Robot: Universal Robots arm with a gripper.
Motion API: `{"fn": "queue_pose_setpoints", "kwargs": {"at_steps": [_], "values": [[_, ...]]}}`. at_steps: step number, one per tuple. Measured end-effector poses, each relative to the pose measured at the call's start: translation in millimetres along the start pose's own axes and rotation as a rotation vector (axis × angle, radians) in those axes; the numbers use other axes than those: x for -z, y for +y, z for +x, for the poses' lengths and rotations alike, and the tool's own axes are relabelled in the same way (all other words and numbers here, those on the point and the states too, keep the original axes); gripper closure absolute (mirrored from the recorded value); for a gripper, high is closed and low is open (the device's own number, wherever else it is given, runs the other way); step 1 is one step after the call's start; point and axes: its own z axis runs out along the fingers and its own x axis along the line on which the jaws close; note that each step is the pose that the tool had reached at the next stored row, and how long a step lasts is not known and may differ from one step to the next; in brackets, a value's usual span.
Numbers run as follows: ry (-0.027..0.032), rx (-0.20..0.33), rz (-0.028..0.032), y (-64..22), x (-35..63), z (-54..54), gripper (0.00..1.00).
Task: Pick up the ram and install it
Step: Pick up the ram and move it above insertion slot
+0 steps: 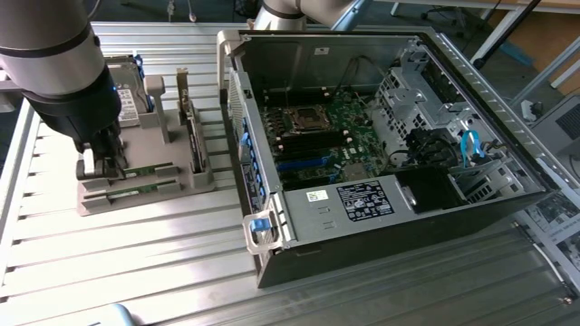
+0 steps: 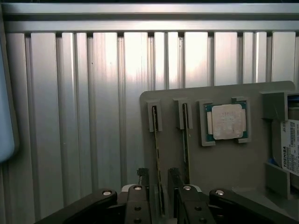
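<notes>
The claw [image 2: 159, 173] hangs low over the grey holder [image 2: 219, 163] with its jaws apart, one finger on each side of the ram [image 2: 156, 140] and not clamped on it. The ram stands on edge in a slot of the holder, which rests on the ribbed metal table [image 2: 70, 116]. A second stick [image 2: 186, 135] occupies the neighbouring slot, next to a processor [image 2: 227, 121]. The open computer case [image 1: 299, 61] lies toward the exterior view's right, well apart.

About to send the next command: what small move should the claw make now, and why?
Probably close the claw: its open fingers sit on either side of the ram, which stands on edge in the gray holder, so it looks lined up for a grip.
</notes>
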Motion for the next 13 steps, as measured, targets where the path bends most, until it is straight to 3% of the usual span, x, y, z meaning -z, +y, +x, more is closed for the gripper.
{"fn": "queue_pose_setpoints", "kwargs": {"at_steps": [13], "values": [[0.0, 0.002, -0.0001, 0.0, -4.5, 0.1, 0.7]]}}
